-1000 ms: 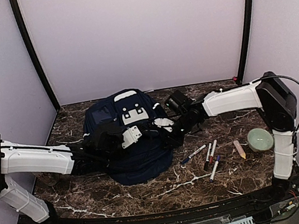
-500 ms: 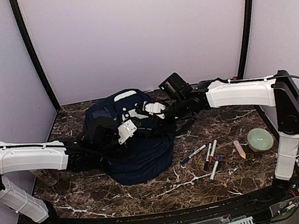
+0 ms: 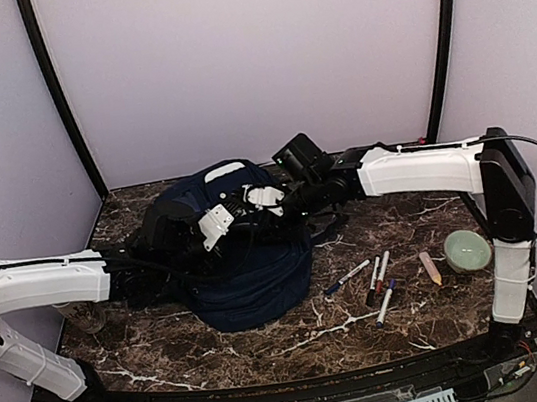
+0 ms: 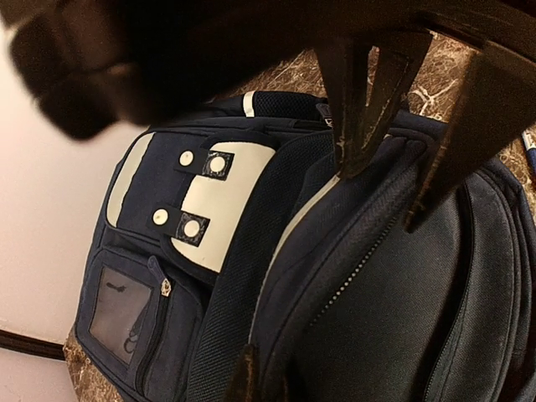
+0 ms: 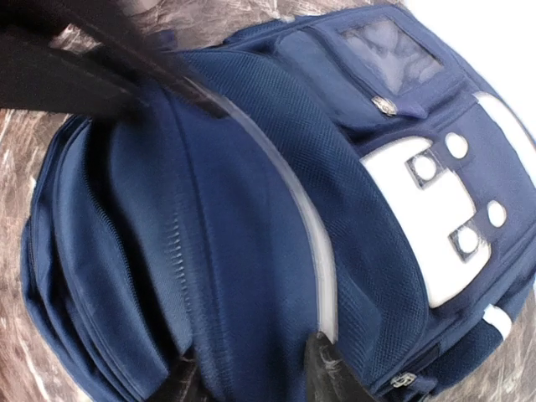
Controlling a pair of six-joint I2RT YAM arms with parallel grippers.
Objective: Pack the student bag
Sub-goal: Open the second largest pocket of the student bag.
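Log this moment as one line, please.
navy-blue fabric backpack on dark marble table | left gripper shut on its front fabric | right gripper astride front fold, grip unclear | marker pens unpacked

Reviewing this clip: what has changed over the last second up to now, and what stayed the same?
Both grippers slid over the backpack toward the back wall and a little to the left. The left gripper closed on the way, and the right gripper now straddles a fold of fabric. Whether either one actually pinches the fabric is unclear. The backpack's upper part looks much the same. The pens, crayon and green bowl stayed put.
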